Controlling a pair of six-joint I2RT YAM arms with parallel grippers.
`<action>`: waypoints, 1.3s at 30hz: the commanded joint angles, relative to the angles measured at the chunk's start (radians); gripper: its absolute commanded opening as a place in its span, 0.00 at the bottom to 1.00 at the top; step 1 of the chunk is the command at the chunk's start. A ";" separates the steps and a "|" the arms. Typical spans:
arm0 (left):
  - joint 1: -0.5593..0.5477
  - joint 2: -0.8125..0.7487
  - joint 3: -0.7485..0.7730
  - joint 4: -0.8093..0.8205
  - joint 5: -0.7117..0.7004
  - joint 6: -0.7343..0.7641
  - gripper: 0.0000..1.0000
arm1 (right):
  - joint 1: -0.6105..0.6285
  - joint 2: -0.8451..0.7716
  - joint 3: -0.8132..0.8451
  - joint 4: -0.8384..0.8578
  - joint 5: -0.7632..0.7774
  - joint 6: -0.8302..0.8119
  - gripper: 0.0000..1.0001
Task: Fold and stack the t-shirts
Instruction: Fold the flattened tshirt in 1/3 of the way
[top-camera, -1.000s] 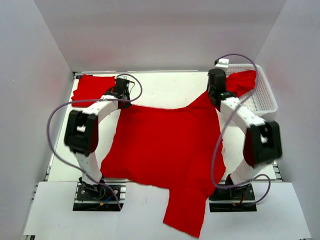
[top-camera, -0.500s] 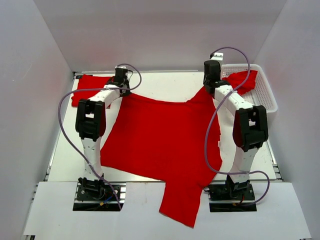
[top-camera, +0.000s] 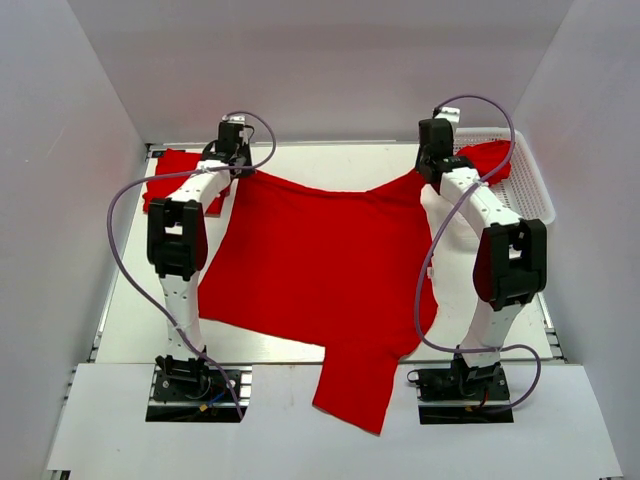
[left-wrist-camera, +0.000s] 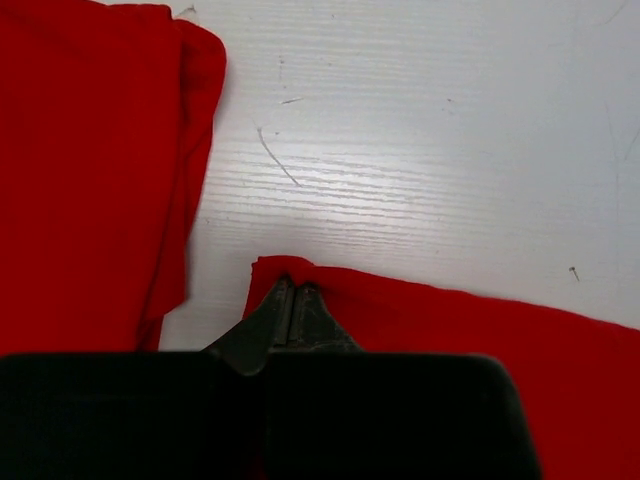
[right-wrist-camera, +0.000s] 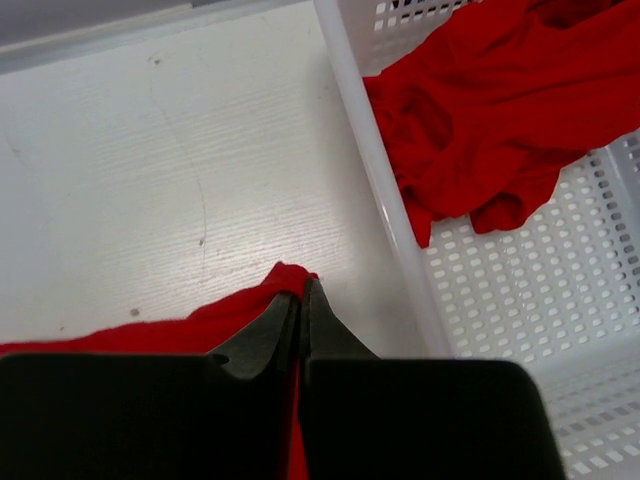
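A big red t-shirt (top-camera: 320, 270) lies spread across the table, one part hanging over the near edge. My left gripper (top-camera: 236, 170) is shut on its far left corner (left-wrist-camera: 285, 270). My right gripper (top-camera: 428, 172) is shut on its far right corner (right-wrist-camera: 290, 278). Both corners sit at the back of the table. A folded red t-shirt (top-camera: 180, 178) lies at the far left; it also shows in the left wrist view (left-wrist-camera: 90, 170), beside the held corner. More red cloth (right-wrist-camera: 500, 110) lies crumpled in the white basket (top-camera: 530, 195).
The white basket's rim (right-wrist-camera: 375, 180) runs just right of my right gripper. White walls close in the table at the back and sides. Purple cables loop over both arms.
My left gripper has moved toward the back of the table, pulling the shirt's far edge with it. The shirt has slid back and spread flatter, with less of it hanging over the near edge.
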 joint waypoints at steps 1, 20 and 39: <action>0.002 -0.026 0.004 -0.011 0.035 0.026 0.00 | -0.004 -0.049 0.007 -0.086 -0.051 0.060 0.00; 0.029 -0.230 -0.249 -0.075 -0.093 0.052 0.00 | -0.005 -0.365 -0.174 -0.641 -0.297 0.302 0.00; 0.069 -0.301 -0.269 -0.199 -0.094 0.061 0.00 | -0.007 -0.521 -0.369 -0.930 -0.487 0.382 0.00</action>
